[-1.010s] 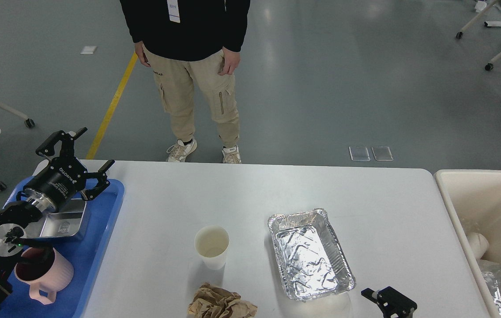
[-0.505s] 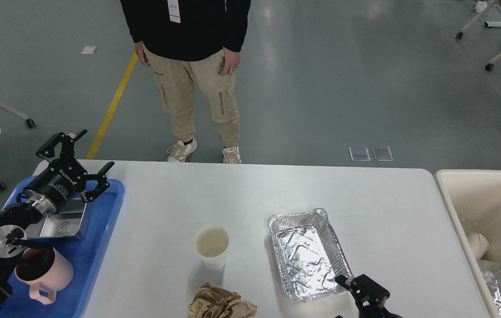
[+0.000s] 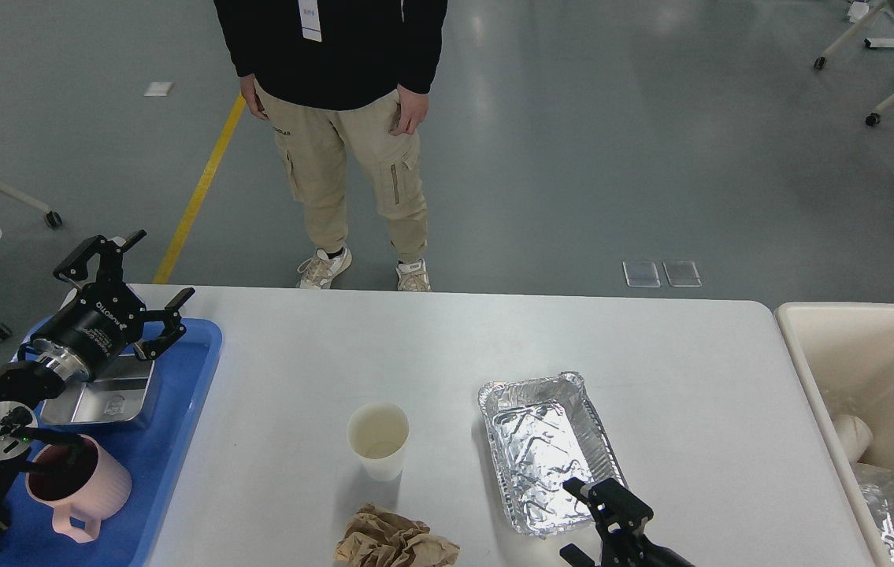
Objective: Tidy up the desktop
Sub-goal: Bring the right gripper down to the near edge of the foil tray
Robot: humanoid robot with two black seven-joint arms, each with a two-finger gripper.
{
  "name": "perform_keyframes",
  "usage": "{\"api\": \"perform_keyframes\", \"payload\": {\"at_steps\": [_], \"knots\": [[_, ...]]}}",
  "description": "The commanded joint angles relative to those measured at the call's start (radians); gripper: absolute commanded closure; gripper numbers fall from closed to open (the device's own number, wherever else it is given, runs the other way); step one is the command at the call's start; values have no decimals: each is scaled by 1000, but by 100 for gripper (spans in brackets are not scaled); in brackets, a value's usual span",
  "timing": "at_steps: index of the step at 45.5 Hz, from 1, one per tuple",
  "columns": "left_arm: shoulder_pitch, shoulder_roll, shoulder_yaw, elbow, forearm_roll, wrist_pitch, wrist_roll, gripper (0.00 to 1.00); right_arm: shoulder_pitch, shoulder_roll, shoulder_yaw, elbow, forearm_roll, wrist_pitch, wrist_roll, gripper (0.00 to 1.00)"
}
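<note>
Risk of crushing or skidding the foil tray (image 3: pixel 550 453), lying right of centre on the desktop (image 3: pixel 447 346), arises if the right gripper (image 3: pixel 608 512), jaws open, catches its thin near rim off-centre; left gripper (image 3: pixel 120 287) hovers spread, empty.

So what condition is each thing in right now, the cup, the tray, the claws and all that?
Paper cup: upright, looks empty.
Foil tray: open side up, empty, crinkled.
Brown paper: crumpled, lying on the desktop.
Pink mug: upright on the blue tray.
Metal dish: right way up, empty.
Left claw: open, holding nothing.
Right claw: at the foil tray's near edge, open, holding nothing.
</note>
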Motion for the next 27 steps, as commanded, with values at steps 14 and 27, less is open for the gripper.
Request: {"api": "perform_keyframes", "payload": {"at_steps": [14,27], "knots": [[0,10,-5,0,-2,-6,-2,3,26,75,-1,-117,1,8,-4,0],[3,22,-8,-1,-2,-15,-3,3,75,149,-1,-224,4,11,-5,0]]}}
